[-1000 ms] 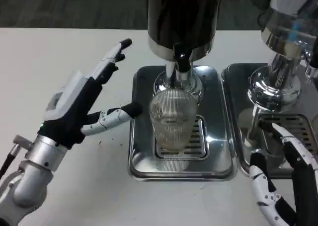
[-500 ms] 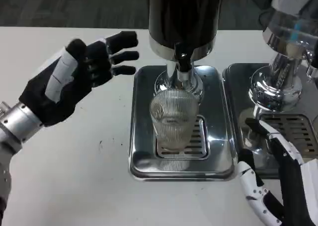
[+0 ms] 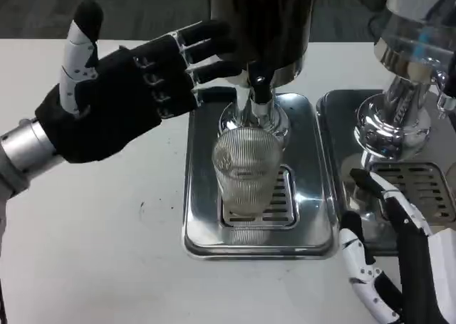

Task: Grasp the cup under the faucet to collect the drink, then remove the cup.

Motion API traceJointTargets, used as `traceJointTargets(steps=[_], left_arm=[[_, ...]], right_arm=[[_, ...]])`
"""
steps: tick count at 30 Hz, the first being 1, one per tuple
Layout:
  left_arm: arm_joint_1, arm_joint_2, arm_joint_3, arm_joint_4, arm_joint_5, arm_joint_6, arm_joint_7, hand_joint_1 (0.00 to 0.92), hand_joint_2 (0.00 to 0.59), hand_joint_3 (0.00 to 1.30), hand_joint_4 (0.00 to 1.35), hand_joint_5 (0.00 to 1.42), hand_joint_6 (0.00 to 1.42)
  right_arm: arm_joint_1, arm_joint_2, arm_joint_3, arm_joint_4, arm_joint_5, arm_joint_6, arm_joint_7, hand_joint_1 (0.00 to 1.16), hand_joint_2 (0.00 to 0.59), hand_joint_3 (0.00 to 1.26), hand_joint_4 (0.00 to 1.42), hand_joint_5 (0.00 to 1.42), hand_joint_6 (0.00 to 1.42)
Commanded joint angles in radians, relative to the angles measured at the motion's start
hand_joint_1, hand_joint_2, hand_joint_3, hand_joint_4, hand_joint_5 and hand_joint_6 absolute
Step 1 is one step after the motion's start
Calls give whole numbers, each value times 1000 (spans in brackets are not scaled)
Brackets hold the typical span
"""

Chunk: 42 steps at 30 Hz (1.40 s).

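Observation:
A clear ribbed cup (image 3: 246,169) stands upright on the steel drip tray (image 3: 203,217), straight under the black faucet (image 3: 259,85) of the dark dispenser (image 3: 260,21). A little pale liquid lies in its bottom. My left hand (image 3: 125,92) is raised above the table left of the dispenser, palm showing, fingers spread, and its fingertips (image 3: 214,50) reach toward the faucet; it holds nothing. At the lower right corner, beside the tray's right edge, my right hand (image 3: 392,267) has its fingers apart and grips nothing.
A second dispenser (image 3: 417,46) with a chrome base stands at the right on its own drip tray (image 3: 420,181), close behind my right hand. White table surface (image 3: 92,231) spreads to the left and front.
My left hand has risen from beside the cup toward the faucet, turning its palm up into view. My right hand has barely moved. The cup has stayed put.

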Motion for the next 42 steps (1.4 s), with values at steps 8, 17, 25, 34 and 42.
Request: traceJointTargets(steps=[8,17,25,34,42], left_arm=[[-77,-17,20,-41,26,57,-5,0,112,271,126,134,176],[-112,-58,22,-44,60,35,5,0,109,278,132,138,172],[-132,-90,30,-32,69,33,38,0,108,281,133,138,172],[-140,-126,52,-62,51,83,46,0,107,282,133,138,172],[-140,-143,60,-96,28,130,47,0,106,282,133,138,172]], right_arm=[[-2,8,12,26,27,-11,-28,306,421,272,256,210,128],[-5,10,11,33,37,-13,-37,305,421,280,257,210,128],[-10,15,18,49,51,-17,-35,305,421,281,264,210,128],[5,17,19,41,48,-19,-37,304,421,284,266,210,128],[14,17,16,36,47,-15,-34,304,421,293,267,210,128]])
